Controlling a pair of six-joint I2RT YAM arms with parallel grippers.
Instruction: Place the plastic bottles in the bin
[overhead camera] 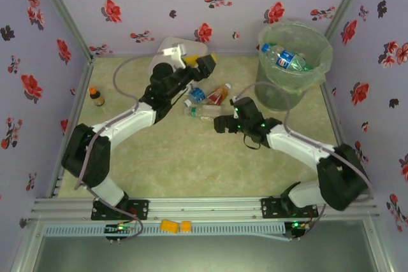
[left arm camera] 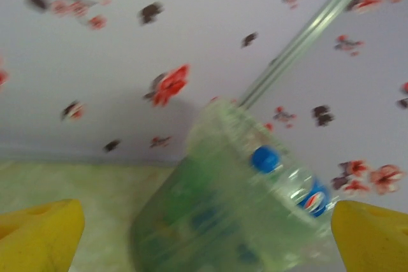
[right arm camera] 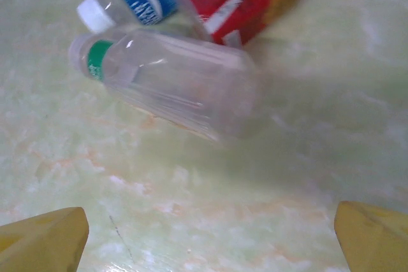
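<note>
- Top view: a round grey-green translucent bin (overhead camera: 274,90), bag-lined, stands at upper right and holds blue-labelled plastic bottles (overhead camera: 285,57). Three more lie mid-frame on the marbled green desk (overhead camera: 191,164).
- Left wrist view: the left claw (left arm camera: 204,240) is released, its yellow fingers wide apart, facing the bin's cloudy wall.
- Right wrist view: the right claw (right arm camera: 210,240), released, hovers over a glossy clear bottle (right arm camera: 172,81) with a green neck band, just beside a red-labelled bottle (right arm camera: 233,4).

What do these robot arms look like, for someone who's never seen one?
The left arm and right arm are alike: white links between chunky black joints, a thin grey cable looping alongside, and small green lights at the bases. The left gripper and right gripper each end in two yellow fingers.
</note>
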